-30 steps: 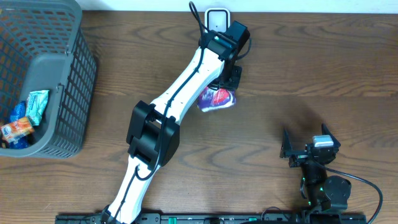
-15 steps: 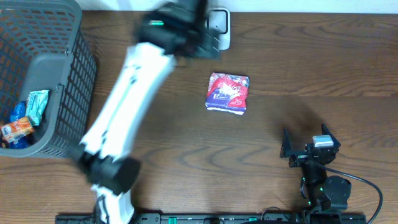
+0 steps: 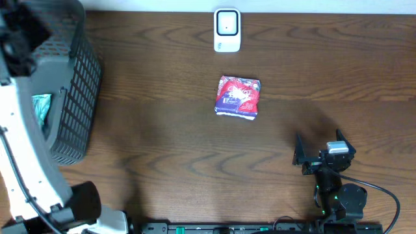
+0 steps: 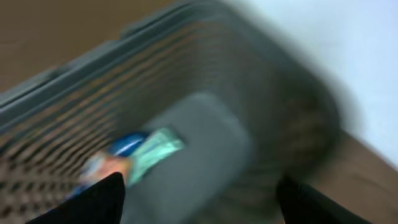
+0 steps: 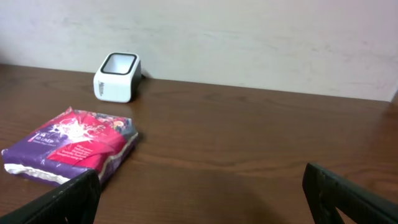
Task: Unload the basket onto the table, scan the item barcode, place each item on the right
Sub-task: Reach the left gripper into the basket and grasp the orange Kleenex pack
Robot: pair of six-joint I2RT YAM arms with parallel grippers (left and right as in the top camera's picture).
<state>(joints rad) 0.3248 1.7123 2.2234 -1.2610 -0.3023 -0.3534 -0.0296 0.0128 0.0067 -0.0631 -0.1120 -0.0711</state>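
Purple packet (image 3: 238, 97) lies flat near white scanner (image 3: 227, 30).

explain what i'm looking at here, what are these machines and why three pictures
These are two robot arms at a wooden table. One picture looks straight down from above; the other two come from cameras on each arm's wrist, so the dark tips at the bottom edges are that arm's own claw. On the table lie a purple packet and, beyond it, a small white barcode scanner. At the left stands a grey basket with snack packets inside. The left claw hangs over the basket, its picture blurred; the right claw sits low, facing the packet. Both are open and hold nothing.
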